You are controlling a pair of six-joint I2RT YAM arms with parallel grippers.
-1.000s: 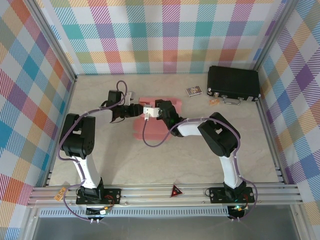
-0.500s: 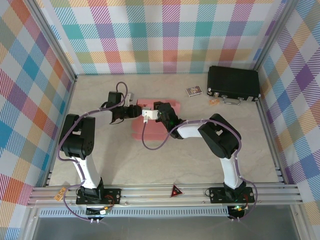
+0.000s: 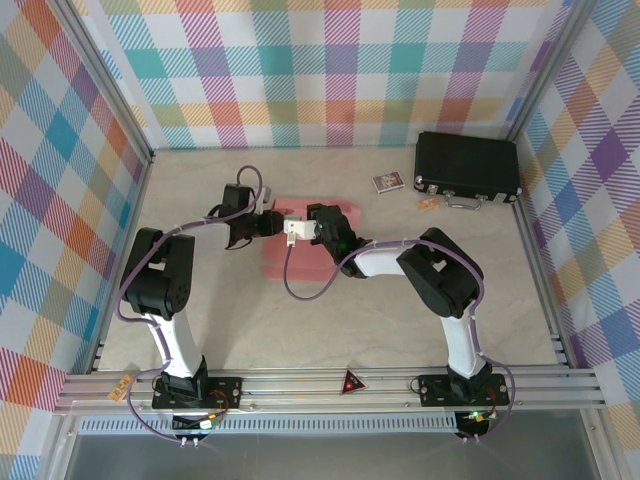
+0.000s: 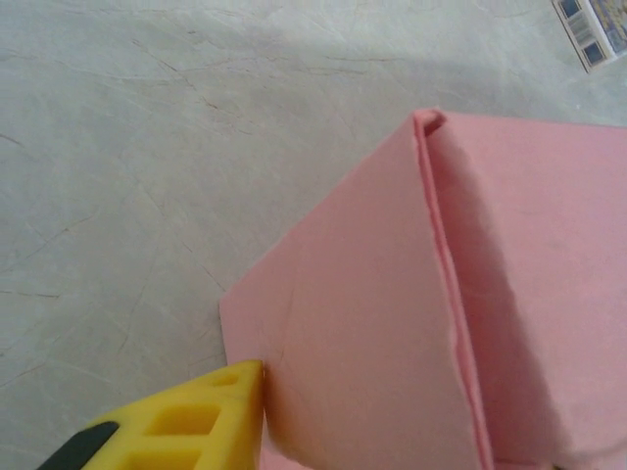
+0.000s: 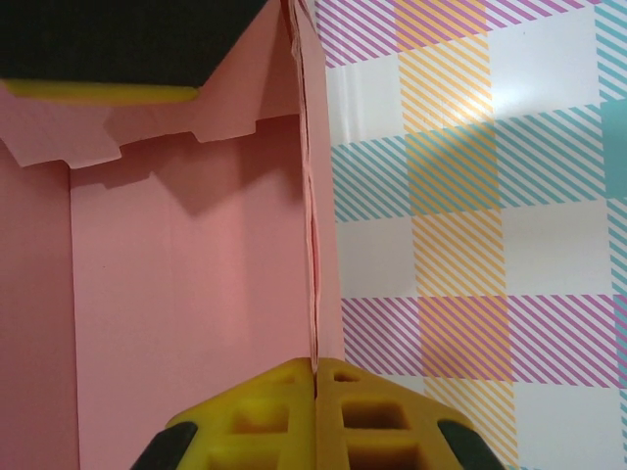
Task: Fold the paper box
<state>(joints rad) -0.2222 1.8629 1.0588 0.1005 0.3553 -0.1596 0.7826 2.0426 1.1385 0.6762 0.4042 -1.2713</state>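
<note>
The salmon-pink paper box [image 3: 305,252] lies partly folded in the middle of the table, with walls raised. My right gripper [image 3: 296,226] reaches in from the right. In the right wrist view it [image 5: 315,377] is shut on the edge of an upright pink wall [image 5: 312,225], beside the box's inside [image 5: 186,294]. My left gripper [image 3: 268,224] meets the box from the left. In its wrist view one yellow finger [image 4: 191,426] presses the outside of a slanted pink wall [image 4: 353,323], and the other finger is hidden. A dark finger with a yellow pad [image 5: 118,49] hangs over the box's inside.
A black case [image 3: 467,166] stands at the back right. A small printed card [image 3: 387,182] and a small orange scrap [image 3: 430,203] lie near it. The card's corner [image 4: 596,29] shows past the box. Checked walls and a metal frame [image 3: 330,385] enclose the table.
My left gripper has moved slightly down at the box's left wall, and its jaws have narrowed. My right gripper has kept its pinch and shifted slightly.
</note>
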